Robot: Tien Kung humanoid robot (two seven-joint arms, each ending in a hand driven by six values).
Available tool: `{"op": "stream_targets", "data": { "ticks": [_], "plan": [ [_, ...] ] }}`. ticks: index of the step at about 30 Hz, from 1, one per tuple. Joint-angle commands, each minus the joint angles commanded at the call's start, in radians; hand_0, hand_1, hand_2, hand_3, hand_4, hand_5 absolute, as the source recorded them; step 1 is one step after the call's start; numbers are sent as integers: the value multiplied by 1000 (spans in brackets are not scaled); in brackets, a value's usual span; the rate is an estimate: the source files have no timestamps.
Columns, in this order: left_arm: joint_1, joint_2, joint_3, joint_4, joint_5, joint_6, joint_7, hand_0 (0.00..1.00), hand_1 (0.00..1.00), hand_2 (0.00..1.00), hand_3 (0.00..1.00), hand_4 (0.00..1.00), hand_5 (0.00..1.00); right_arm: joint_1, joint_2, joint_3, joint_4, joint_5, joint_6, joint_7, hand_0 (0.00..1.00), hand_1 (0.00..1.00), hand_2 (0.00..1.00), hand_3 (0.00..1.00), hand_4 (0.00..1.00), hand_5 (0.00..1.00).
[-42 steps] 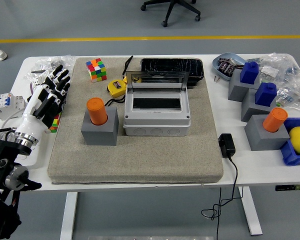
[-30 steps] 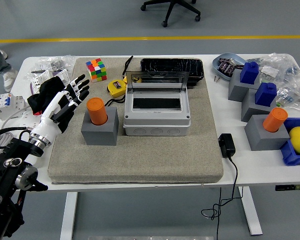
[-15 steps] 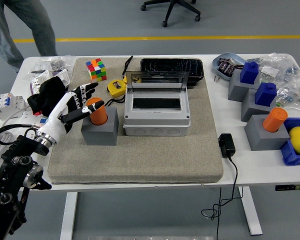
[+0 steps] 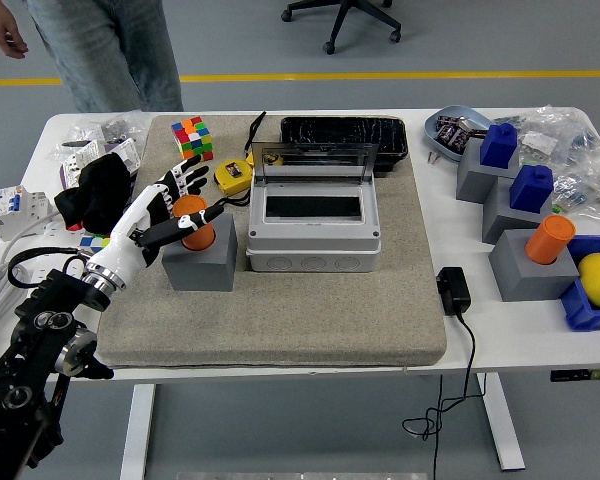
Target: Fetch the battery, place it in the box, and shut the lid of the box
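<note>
An orange battery [image 4: 194,230] stands upright in a grey block [image 4: 200,260] on the left of the beige mat. My left hand [image 4: 193,196] reaches in from the lower left and is open. Its fingers [image 4: 187,178] are spread behind the battery's top and the thumb lies across its front; no firm grasp shows. The grey box [image 4: 314,232] sits mid-mat just right of the block. Its clear lid [image 4: 315,160] stands raised at the back.
A person in jeans [image 4: 110,50] stands at the far left corner. On the mat's far side lie a colour cube [image 4: 191,138], a yellow tape measure [image 4: 233,175] and a black tray [image 4: 345,136]. At the right are a second orange battery [image 4: 549,240], blue blocks and a black adapter [image 4: 453,290].
My left hand has swung from the table's left edge rightward to the battery's top. A person has walked into view at the far left.
</note>
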State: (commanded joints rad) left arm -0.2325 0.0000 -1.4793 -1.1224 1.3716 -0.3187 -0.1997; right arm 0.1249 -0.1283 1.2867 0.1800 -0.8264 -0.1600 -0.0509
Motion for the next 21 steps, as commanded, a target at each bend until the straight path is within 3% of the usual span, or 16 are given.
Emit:
{"op": "stream_targets", "data": {
  "ticks": [11,17,18,21],
  "plan": [
    [-9,0,12,30,-17,-2,-3,982,987,975,966,998,366,4,0,1,0,0,-1,0,844,833,809,834,998,998],
    [-12,0,19,36,0,7,-4,947,975,960,950,998,339,4,0,4,0,-1,-2,0,844,832,809,833,998,998],
    [-13,0,20,37,7,12,-5,910,954,937,943,998,269,3,0,4,0,-1,-1,1,844,832,809,833,998,998],
    [-13,0,21,37,19,21,-5,910,954,937,943,998,269,3,1,5,0,-1,-1,1,844,832,809,833,998,998]
  ]
}}
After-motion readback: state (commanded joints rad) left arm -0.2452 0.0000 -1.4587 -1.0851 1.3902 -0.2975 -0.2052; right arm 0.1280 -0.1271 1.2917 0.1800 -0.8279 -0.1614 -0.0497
